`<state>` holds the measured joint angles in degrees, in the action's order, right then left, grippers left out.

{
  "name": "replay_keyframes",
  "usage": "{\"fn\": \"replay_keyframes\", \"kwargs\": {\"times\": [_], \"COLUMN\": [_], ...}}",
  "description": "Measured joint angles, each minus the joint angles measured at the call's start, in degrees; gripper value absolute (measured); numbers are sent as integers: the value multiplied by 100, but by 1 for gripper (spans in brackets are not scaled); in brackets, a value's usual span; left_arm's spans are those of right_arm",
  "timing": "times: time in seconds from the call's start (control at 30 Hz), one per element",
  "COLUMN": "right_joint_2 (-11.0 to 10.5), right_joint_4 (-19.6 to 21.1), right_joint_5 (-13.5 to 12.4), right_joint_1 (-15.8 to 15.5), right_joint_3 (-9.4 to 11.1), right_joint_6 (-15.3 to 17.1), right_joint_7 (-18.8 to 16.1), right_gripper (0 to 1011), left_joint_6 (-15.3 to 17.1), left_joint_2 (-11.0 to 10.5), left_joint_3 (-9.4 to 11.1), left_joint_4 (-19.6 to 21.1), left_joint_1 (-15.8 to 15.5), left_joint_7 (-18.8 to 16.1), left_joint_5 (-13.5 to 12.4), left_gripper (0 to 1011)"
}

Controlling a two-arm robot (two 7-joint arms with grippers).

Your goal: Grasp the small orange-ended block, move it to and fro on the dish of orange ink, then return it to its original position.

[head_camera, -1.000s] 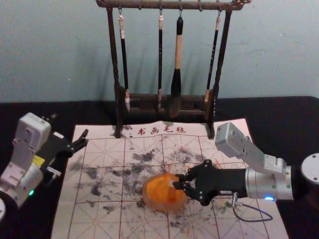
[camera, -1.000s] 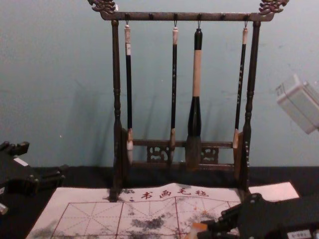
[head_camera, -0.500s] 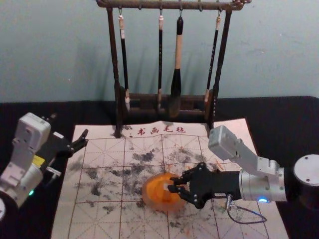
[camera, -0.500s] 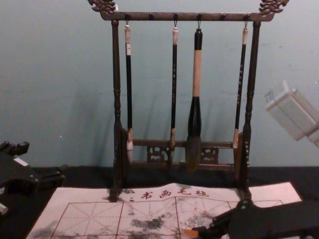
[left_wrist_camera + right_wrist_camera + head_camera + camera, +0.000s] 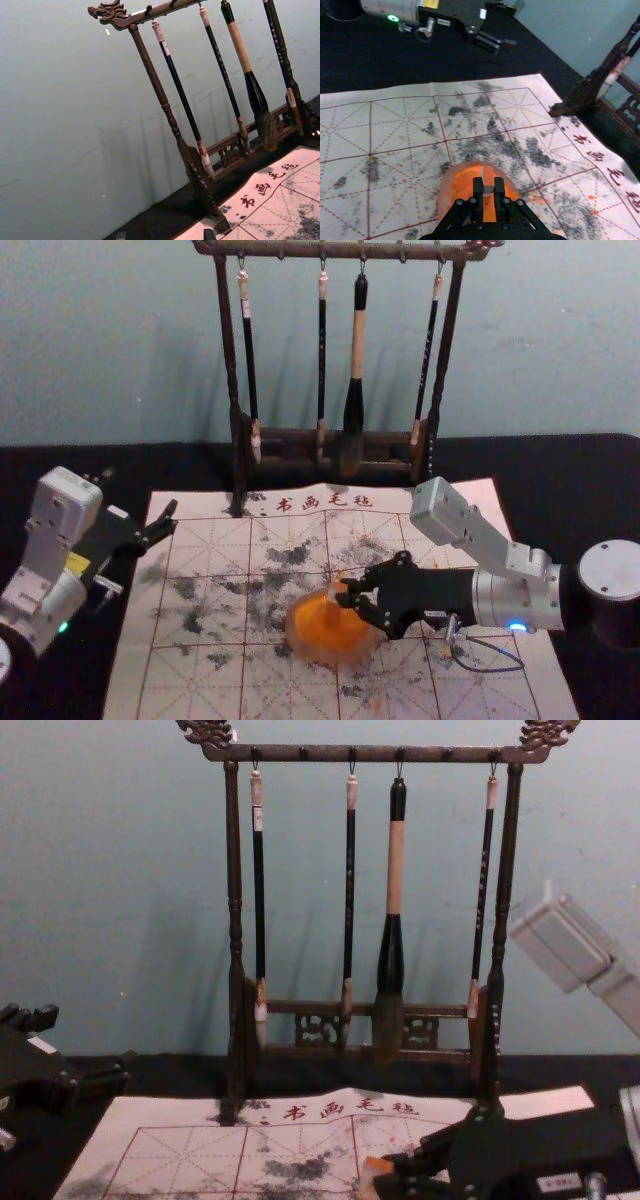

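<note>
In the head view my right gripper (image 5: 344, 594) holds the small block (image 5: 335, 590) over the back part of the orange ink dish (image 5: 298, 644). The right wrist view shows the right gripper (image 5: 488, 187) shut on the block (image 5: 487, 176), whose upper end is orange, with the dish (image 5: 446, 196) beneath and around it. Whether the block touches the ink, I cannot tell. The chest view has the block (image 5: 375, 1175) tilted at the fingertips. My left gripper (image 5: 140, 494) stays parked open at the left side; its fingertips (image 5: 165, 234) also show, apart, in the left wrist view.
A dark wooden rack (image 5: 236, 420) with several hanging brushes (image 5: 356, 360) stands at the mat's back edge. The white gridded mat (image 5: 200, 680), stained with black ink, lies on a black tabletop (image 5: 560, 470) and passes under the dish.
My right gripper has moved left with the block, then toward the back of the dish. In the chest view the block leans differently. The left arm has stayed still.
</note>
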<state>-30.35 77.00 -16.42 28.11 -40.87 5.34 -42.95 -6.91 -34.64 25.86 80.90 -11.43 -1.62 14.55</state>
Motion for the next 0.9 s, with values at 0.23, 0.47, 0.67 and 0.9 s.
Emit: {"fn": "replay_keyframes", "kwargs": {"times": [0.23,0.47,0.67,0.9], "right_joint_2": [-10,-130,-265,-366], "right_joint_4": [-46,60,285,514], "right_joint_5": [12,-25,-102,-188], "right_joint_1": [7,-89,-207,-296], "right_joint_3": [87,174,213,218], "right_joint_6": [38,71,94,93], "right_joint_7": [55,61,-1,-88], "right_gripper": [93,94,93,94], "left_joint_6": [0,0,0,0], "left_joint_2": [0,0,0,0], "left_joint_3": [0,0,0,0], "left_joint_4": [0,0,0,0], "left_joint_1": [0,0,0,0], "left_joint_7": [0,0,0,0], "left_joint_5": [0,0,0,0], "left_gripper": [1001,1001,1001,1001]}}
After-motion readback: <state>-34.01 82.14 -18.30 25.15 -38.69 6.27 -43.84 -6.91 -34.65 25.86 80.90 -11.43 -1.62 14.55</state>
